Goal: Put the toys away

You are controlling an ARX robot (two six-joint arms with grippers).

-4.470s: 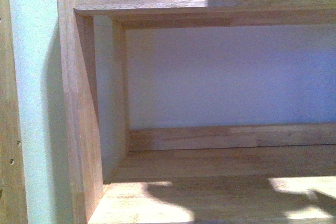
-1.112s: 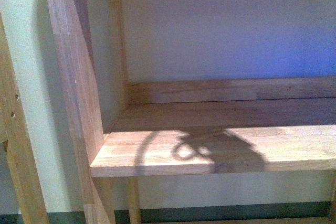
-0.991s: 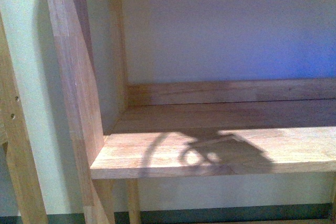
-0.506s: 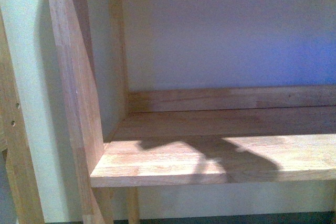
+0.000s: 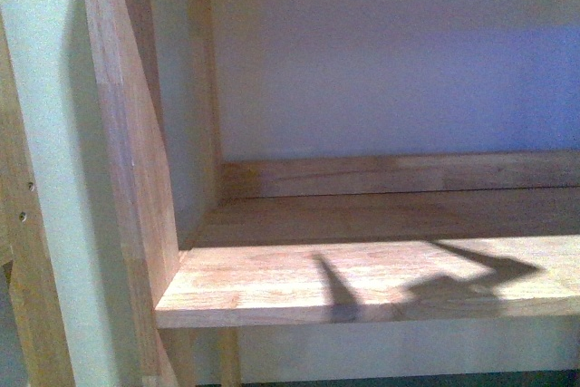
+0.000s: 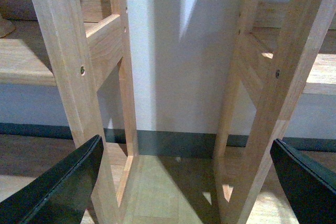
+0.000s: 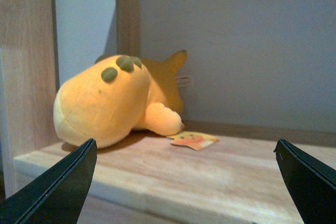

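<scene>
In the right wrist view, the right gripper (image 7: pixel 184 182) hangs with jaws wide apart before a pale wooden shelf board (image 7: pixel 210 177). Further back, the orange-yellow fuzzy plush animal (image 7: pixel 113 103) lies in the board's rear corner, against the upright. The left gripper (image 6: pixel 184 182) also stands apart, facing wooden shelf legs (image 6: pixel 68 77).

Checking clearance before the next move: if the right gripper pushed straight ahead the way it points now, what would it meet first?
Probably the plush: the right gripper is open, aimed over the shelf toward it. Its tag sits lower. Depth is unclear.
</scene>
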